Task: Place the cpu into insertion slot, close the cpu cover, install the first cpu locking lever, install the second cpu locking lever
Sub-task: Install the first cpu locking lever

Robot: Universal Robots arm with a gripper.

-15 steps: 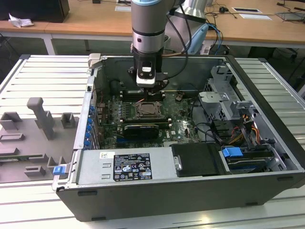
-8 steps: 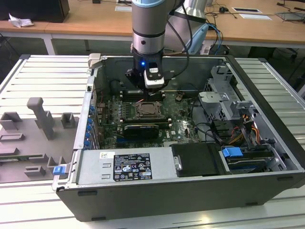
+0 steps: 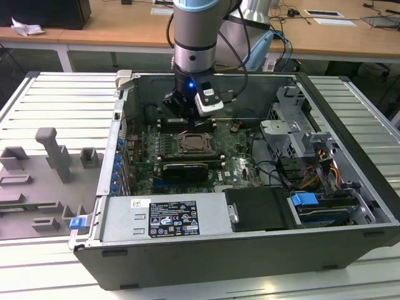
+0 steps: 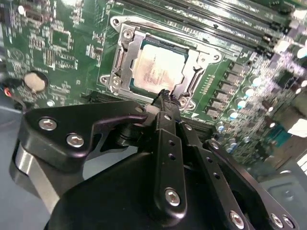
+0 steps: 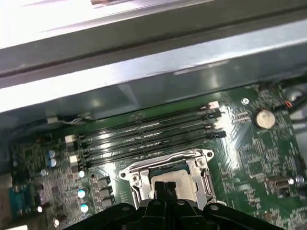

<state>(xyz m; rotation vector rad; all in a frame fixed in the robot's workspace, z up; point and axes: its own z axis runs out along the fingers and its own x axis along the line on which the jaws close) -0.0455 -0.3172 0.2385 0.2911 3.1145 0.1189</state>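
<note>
Already the cpu (image 4: 158, 72) sits inside the insertion slot (image 4: 121, 57).

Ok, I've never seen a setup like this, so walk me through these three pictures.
The machine is a robot arm reaching into an open computer case that lies on a ribbed metal table. The exterior view comes from a camera off the arm; both wrist views come from cameras riding on the arm, looking past its black jaws. Inside the case is a green circuit board. In the second wrist view, the square silvery chip sits on the board with a metal frame lying flat around its edges. The jaws are together, close to the frame, and hold nothing.
</note>
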